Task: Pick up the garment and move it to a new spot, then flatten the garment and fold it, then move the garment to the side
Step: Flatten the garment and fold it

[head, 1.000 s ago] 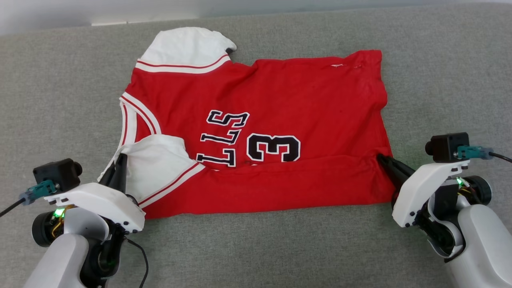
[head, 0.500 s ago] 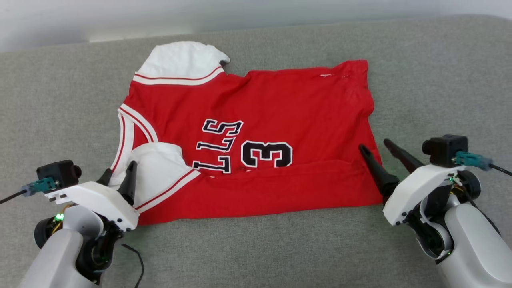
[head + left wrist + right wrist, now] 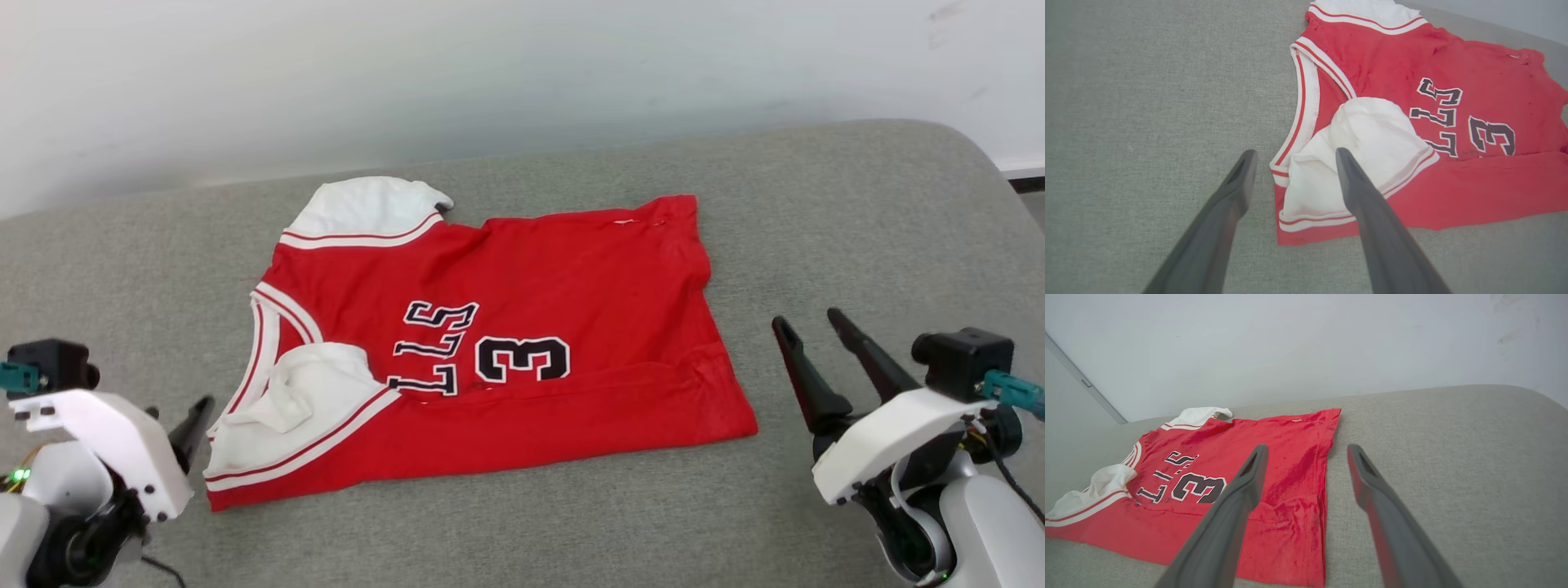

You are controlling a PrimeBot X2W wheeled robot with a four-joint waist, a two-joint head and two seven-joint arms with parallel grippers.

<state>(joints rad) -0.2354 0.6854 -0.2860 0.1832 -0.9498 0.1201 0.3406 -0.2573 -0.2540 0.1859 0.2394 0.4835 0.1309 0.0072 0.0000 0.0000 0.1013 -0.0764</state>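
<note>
The garment (image 3: 531, 278), a red jersey with black white-outlined print, lies flat on the grey padded surface, neck to the left. Its near long edge is folded up over the lower part of the print. One white sleeve (image 3: 367, 208) sticks out at the far left, and the other sleeve (image 3: 1372, 139) lies crumpled on the near left corner. My left gripper (image 3: 175, 411) stands open just off that corner, its fingers (image 3: 1241, 179) raised and clear of the cloth. To the right of the garment (image 3: 1249, 433), near its hem, my right gripper (image 3: 808, 322) is open and holds nothing.
The grey padded surface (image 3: 857, 229) runs back to a white wall (image 3: 522, 73), and its right end rounds off at a curved edge (image 3: 980, 155). Bare padding lies in front of the garment and to both sides.
Both grippers have opened, let go of the garment's folded near edge and drawn back from it. The head camera has tilted up, so the whole picture has shifted down.
</note>
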